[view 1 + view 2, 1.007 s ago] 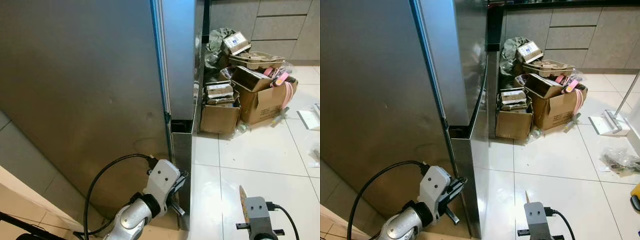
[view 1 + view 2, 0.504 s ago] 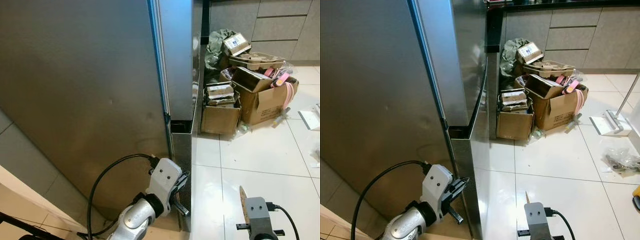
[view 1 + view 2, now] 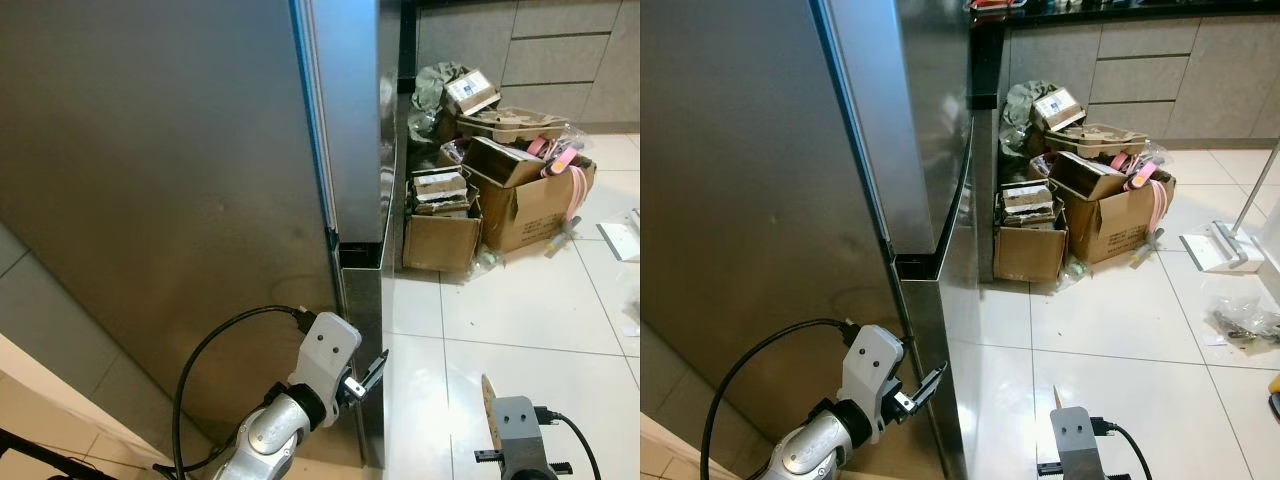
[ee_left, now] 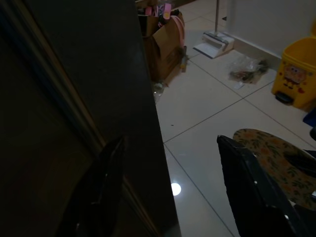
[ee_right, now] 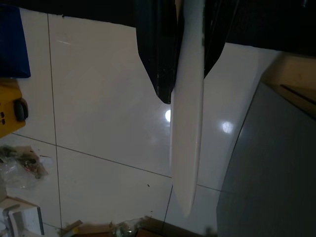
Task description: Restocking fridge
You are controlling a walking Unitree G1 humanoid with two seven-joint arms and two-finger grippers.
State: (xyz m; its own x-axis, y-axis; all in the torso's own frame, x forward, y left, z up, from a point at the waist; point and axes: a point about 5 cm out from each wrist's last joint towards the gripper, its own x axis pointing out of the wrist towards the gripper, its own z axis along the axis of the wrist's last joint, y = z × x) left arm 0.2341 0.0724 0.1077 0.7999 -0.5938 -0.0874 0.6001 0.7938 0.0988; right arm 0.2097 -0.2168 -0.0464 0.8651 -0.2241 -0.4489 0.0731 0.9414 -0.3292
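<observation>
While its fingers stand spread and grasp nothing, the left gripper (image 3: 368, 371) sits at the lower corner of the tall stainless-steel fridge (image 3: 180, 200); the right gripper (image 5: 180, 91) pinches a thin flat plate (image 5: 186, 128) edge-on above white floor tiles (image 3: 500, 310).

Left hand (image 3: 368, 372) spread (low), right hand (image 5: 185, 74) clamped

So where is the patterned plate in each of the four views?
Left eye view: plate edge-on, bottom right.
Right eye view: bottom, right of centre.
Left wrist view: flowered face showing.
Right wrist view: white edge, clamped in the right gripper.
Shared landmark: the white floor tiles.
</observation>
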